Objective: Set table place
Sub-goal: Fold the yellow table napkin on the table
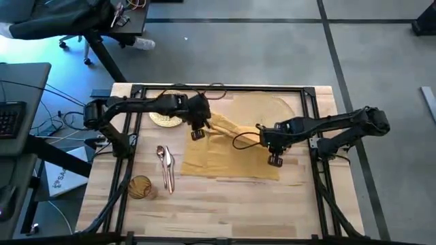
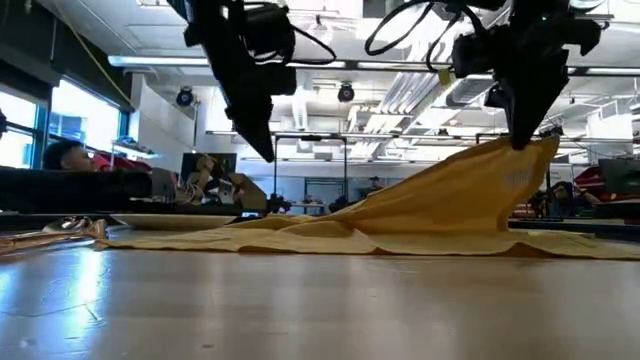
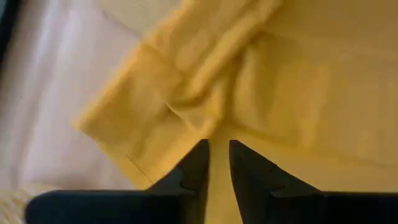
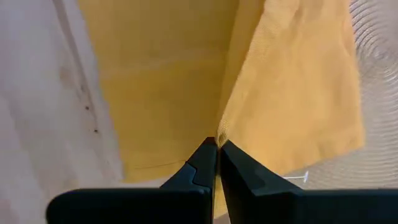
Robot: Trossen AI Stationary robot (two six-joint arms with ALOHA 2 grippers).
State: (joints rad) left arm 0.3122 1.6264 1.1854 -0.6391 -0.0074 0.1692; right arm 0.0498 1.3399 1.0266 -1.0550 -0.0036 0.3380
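Observation:
The mustard-yellow napkin (image 1: pixel 225 153) lies rumpled at the table's middle, its far part over the round straw-coloured mat (image 1: pixel 272 105). My right gripper (image 1: pixel 274 158) is shut on the napkin near its right edge and lifts it into a peak (image 2: pixel 525 150). My left gripper (image 1: pixel 197 131) hovers above the napkin's far left part (image 3: pixel 186 93) with its fingers a little apart and nothing between them. The gold plate (image 1: pixel 165 118) sits at the far left. The cutlery (image 1: pixel 165 167) and the amber tumbler (image 1: pixel 139 187) stand at the near left. My right gripper pinches a raised fold of the napkin (image 4: pixel 220 132) between its two fingers, which point down from above. That part is lifted off the table and the cloth slopes away from it, fairly taut (image 2: pixel 420 195). The rest of the napkin lies on the table.
A black rail frame (image 1: pixel 225 88) runs around the light-wood tabletop. Bare wood shows along the near edge (image 1: pixel 225 211). A person (image 2: pixel 65 155) sits in the room beyond the table, and a dark desk with a keyboard (image 1: pixel 13 116) stands off the table's left.

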